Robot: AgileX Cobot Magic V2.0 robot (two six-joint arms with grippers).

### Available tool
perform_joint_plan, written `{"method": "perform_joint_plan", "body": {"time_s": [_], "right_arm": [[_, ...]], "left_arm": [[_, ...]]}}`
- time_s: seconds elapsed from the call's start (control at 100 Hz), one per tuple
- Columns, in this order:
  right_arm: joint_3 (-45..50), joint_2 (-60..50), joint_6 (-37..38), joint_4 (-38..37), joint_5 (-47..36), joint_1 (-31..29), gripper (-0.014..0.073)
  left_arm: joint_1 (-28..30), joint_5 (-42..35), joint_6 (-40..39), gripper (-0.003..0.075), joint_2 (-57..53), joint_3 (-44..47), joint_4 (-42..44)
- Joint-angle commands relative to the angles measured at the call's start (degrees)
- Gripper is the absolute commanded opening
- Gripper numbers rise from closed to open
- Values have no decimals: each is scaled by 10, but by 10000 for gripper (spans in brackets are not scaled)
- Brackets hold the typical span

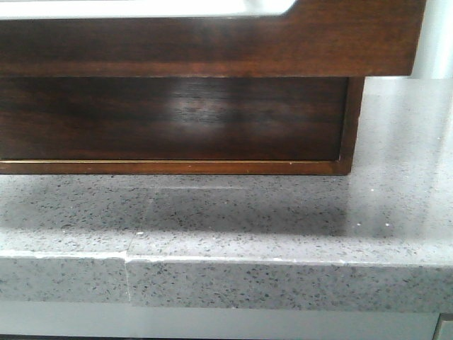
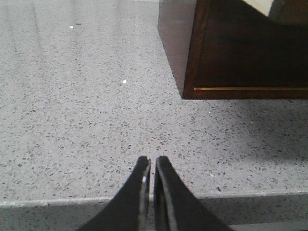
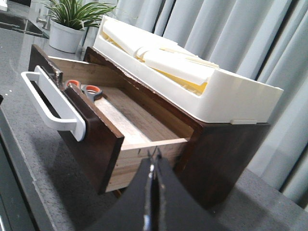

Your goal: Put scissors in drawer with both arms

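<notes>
On a speckled grey tabletop before pale curtains, the scissors already lie inside the open drawer, near its front panel and white handle. A white tray rests on the cabinet above. The right end effector hangs beside the drawer's side, fingers pressed together and empty; the left end effector is likewise closed over bare stone. What likely remains is pushing the drawer shut, squarely against its front.
</notes>
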Motion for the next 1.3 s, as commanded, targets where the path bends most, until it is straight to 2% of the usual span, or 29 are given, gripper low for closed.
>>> {"method": "perform_joint_plan", "body": {"time_s": [0.0,0.13,0.34,0.42,0.56,0.64,0.74,1.02,1.29], "right_arm": [[4,8,12,-32,-39,-27,-46],[50,8,80,-15,-87,-127,-46],[158,8,80,166,-151,-347,-46],[215,8,80,217,-220,-426,-46],[313,7,80,223,-340,-514,-46],[343,5,80,227,-340,-536,-46],[343,-12,80,234,-261,-544,-46],[343,-49,80,233,-173,-547,-46],[343,-49,80,232,-176,-547,-46]], "left_arm": [[-1,-30,-6,-20,-17,11,1],[-1,-30,-6,-20,-17,11,1],[-1,-30,-6,-20,-17,11,1],[-1,-30,-6,-20,-17,11,1],[-1,-30,-6,-20,-17,11,1],[-1,-30,-6,-20,-17,11,1],[-1,-30,-6,-20,-17,11,1],[-1,-31,-6,-20,-17,11,1],[-1,-31,-6,-20,-17,11,1]]}}
